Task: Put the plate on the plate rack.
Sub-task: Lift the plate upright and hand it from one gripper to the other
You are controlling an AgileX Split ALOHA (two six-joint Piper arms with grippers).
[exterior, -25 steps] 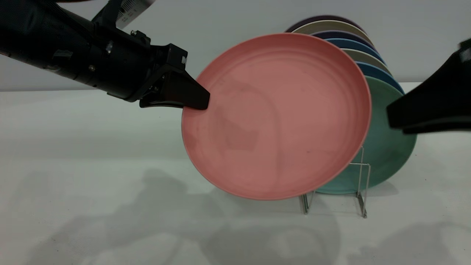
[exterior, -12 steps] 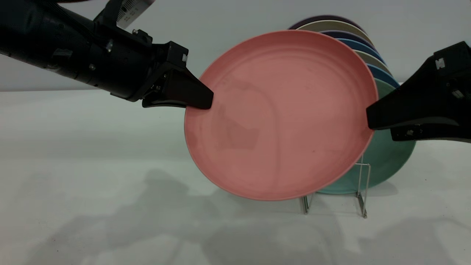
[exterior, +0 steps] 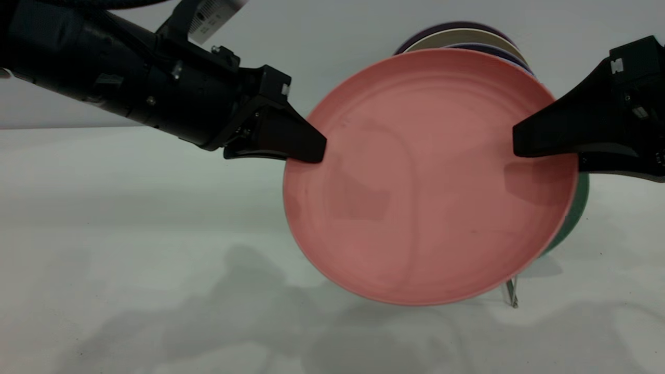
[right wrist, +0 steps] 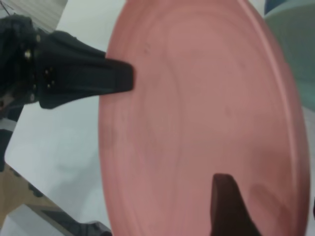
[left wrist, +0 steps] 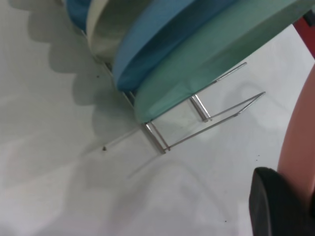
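You have a teal-green plate (left wrist: pixel 206 54) at four o'clock, blue plate (left wrist: pixel 157 37) behind, purple plate (exterior: pixel 447 28) at one o'clock, white table (exterior: pixel 130 234).

The pink plate (exterior: pixel 431 176) hides almost all of the wire rack (exterior: pixel 511 292), leaving one thin leg showing, and covers most of the green plate (exterior: pixel 574 218) and the stacked plates (exterior: pixel 457 39) behind. Each gripper's far finger sits behind the pink plate. In the left wrist view the pink plate (left wrist: pixel 300 137) is cut off at the edge
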